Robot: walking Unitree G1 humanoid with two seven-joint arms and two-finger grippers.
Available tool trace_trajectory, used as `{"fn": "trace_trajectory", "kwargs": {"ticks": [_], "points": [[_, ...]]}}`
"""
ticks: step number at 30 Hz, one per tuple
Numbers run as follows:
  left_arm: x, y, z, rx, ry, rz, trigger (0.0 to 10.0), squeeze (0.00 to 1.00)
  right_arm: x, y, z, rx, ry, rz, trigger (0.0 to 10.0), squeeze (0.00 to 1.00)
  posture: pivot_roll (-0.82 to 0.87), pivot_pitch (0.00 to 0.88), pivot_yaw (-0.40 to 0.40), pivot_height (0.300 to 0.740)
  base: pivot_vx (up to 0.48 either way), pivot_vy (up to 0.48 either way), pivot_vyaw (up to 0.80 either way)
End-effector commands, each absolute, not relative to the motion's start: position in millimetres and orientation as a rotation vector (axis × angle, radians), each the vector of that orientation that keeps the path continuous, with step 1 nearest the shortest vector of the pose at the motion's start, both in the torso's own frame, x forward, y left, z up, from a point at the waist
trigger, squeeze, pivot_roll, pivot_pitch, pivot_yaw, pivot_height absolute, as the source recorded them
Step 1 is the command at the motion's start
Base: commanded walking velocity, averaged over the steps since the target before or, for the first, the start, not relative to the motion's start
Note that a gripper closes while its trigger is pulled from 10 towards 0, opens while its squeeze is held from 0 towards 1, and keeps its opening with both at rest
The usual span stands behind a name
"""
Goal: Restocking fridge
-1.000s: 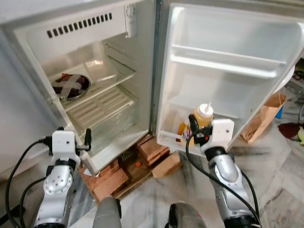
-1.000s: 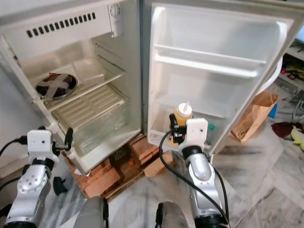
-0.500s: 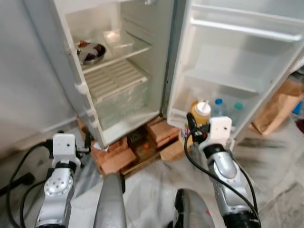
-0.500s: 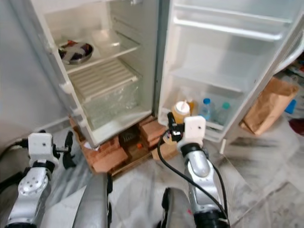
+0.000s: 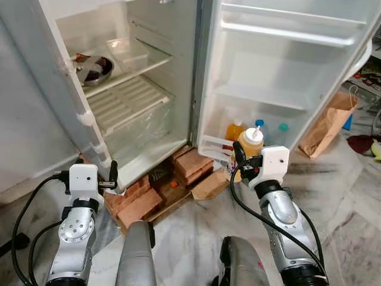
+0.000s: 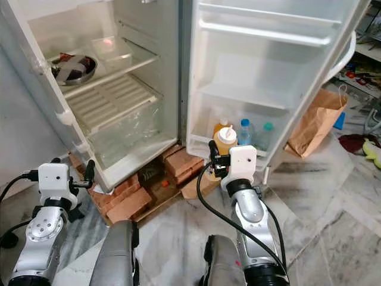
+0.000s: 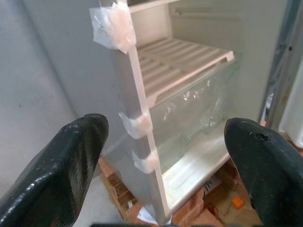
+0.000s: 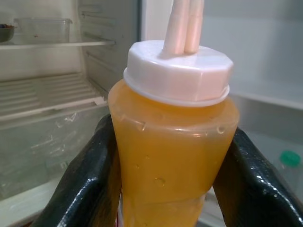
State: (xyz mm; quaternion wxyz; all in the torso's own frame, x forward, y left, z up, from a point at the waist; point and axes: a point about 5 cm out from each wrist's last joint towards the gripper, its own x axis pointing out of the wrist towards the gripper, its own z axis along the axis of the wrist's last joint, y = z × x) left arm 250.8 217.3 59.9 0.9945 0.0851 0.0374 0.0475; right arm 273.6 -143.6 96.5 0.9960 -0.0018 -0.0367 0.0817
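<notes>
Our left gripper [image 7: 161, 142]: raised at near left, fingers spread wide, empty. Our right gripper [image 8: 170, 156]: raised at near right, fingers clamped around a bottle.

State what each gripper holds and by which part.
The right gripper clamps the orange squeeze bottle by its body, below the white cap. The left gripper is open and holds nothing.

One open fridge [image 5: 143, 89] is seen, with one metal bowl [image 5: 92, 67] and one clear container [image 5: 128, 52] inside. Two orange sauce bottles [image 5: 250, 143] [image 5: 234, 130], two capped water bottles [image 5: 260, 126] [image 5: 282, 128], one paper bag [image 5: 326, 125] and several bricks [image 5: 191, 165] are counted.
</notes>
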Motion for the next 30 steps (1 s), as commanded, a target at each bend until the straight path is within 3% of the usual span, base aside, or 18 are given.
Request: {"fn": "trace_trajectory", "kwargs": {"ticks": [1, 22, 30], "points": [[252.7, 215.9, 62.3, 0.186, 0.063, 0.076, 10.0, 0.0, 277.4, -143.9, 104.4, -0.015, -0.111, 0.168, 10.0, 0.0, 0.02, 0.059, -0.039, 0.618, 0.424, 0.0, 0.0], [254.4, 212.1, 61.1, 0.184, 0.067, 0.072, 10.0, 0.0, 278.8, -142.8, 103.8, -0.023, -0.108, 0.179, 10.0, 0.0, 0.02, 0.059, -0.042, 0.618, 0.41, 0.0, 0.0], [254.1, 213.7, 59.6, 0.183, 0.081, 0.095, 10.0, 0.0, 278.3, -141.6, 101.1, -0.02, -0.096, 0.188, 10.0, 0.0, 0.02, 0.058, -0.042, 0.618, 0.193, 0.0, 0.0]]}}
